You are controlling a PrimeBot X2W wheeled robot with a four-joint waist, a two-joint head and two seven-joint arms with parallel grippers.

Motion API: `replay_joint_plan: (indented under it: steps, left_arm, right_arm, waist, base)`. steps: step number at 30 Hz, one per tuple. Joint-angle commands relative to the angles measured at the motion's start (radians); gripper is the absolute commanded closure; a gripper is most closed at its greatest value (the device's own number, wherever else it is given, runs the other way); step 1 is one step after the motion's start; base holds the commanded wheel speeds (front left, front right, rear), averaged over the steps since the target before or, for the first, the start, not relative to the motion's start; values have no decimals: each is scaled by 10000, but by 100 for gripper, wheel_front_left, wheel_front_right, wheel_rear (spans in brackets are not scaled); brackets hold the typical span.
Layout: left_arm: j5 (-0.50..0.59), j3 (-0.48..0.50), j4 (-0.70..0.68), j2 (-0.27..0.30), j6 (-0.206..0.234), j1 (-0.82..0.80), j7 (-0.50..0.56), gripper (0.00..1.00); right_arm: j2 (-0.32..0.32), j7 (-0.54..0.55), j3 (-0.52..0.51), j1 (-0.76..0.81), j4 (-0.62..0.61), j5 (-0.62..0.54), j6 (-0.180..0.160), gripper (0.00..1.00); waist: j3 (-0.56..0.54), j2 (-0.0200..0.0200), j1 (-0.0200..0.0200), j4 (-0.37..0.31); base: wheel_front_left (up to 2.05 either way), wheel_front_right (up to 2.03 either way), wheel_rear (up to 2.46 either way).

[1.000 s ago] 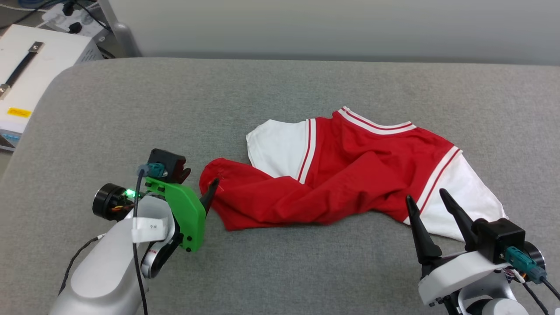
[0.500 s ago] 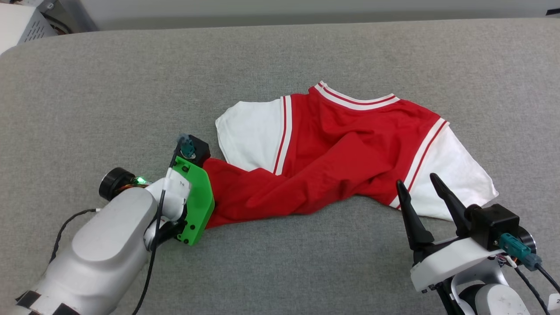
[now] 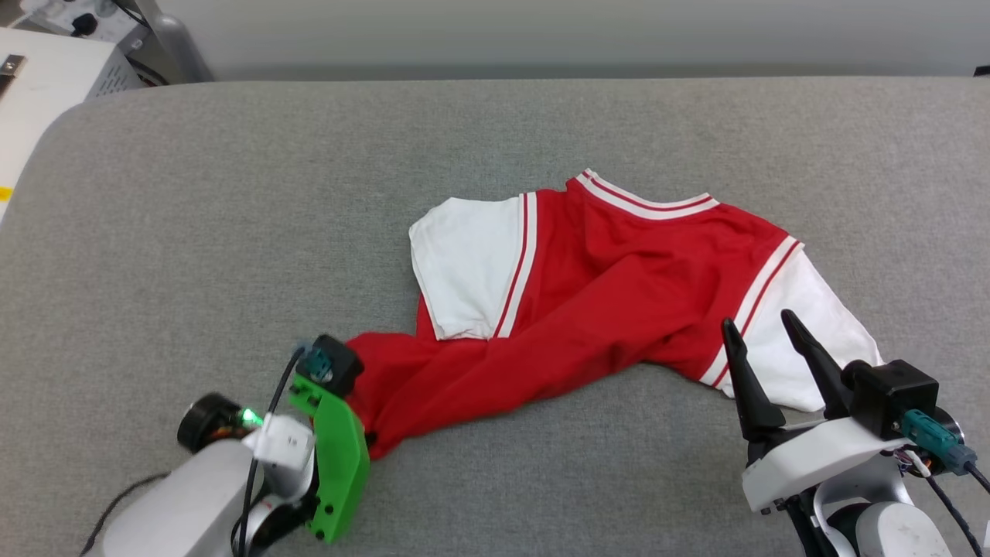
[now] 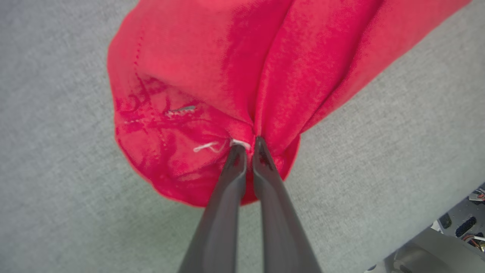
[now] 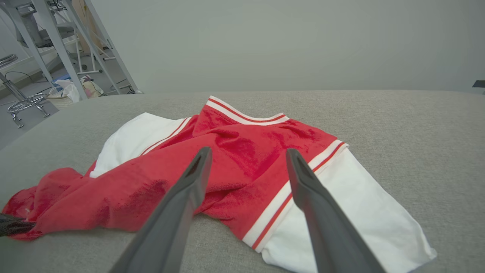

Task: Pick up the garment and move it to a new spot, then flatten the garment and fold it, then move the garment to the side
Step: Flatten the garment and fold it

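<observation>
- We see the red jersey T-shirt (image 3: pixel 611 302) lying rumpled on the grey padded surface (image 3: pixel 232 232), collar at the far side.
- In the left wrist view, the left gripper (image 4: pixel 246 146) is pinched tight on a bunched red corner. In the head view, the green bracket (image 3: pixel 336 456) hides those fingers.
- We see the right gripper (image 3: pixel 757 319) with fingers spread and empty, by the near white sleeve (image 5: pixel 341 212).

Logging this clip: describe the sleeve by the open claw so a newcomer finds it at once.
A red shirt lies on the grey surface, one red end pinched in the left claw. The sleeve is the white one spread just beyond the right claw; the other white sleeve lies across the shirt, nearer the left claw.
</observation>
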Motion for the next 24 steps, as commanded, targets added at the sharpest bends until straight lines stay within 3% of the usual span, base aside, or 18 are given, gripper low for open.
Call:
replay_joint_plan:
  steps: [1, 5, 9, 16, 17, 18, 24]
  left_arm:
    - [-132, -8, -150, 220, 247, 658, -66, 100]
    - [-530, 148, -1207, 547, 1043, 2048, -440, 100]
    - [-1115, 220, -1940, 512, 1759, 3458, -757, 100]
    - [-1644, 387, -2291, 23, 2476, 4792, -1580, 100]
    - [-1636, 503, -2294, -88, 2591, 4842, -1850, 65]
    - [-1628, 579, -2292, -163, 2665, 4872, -2031, 0]
    - [-1144, 1246, -2681, -354, 3169, 4675, -3477, 0]
  right_arm:
    - [-7, 29, -27, 36, 21, 47, -6, 0]
    - [-44, 100, -180, 215, -18, 18, -6, 0]
    - [-52, 207, -367, 428, -144, 3, -6, 0]
    - [-50, 432, -464, 715, -367, -42, -6, 0]
    - [-53, 468, -484, 743, -407, -50, -6, 0]
    - [-61, 506, -499, 764, -432, -72, -6, 0]
    - [-71, 681, -581, 838, -595, -115, -6, 0]
  waist:
    - [-401, 0, 0, 263]
    - [-763, 0, 0, 477]
    - [-1022, 0, 0, 681]
    - [-1290, 0, 0, 878]
    - [-1314, 0, 0, 898]
    - [-1335, 0, 0, 909]
    - [-1425, 0, 0, 938]
  base:
    - [0, 0, 0]
    - [0, 0, 0]
    - [0, 0, 0]
    - [0, 0, 0]
    - [0, 0, 0]
    - [0, 0, 0]
    - [0, 0, 0]
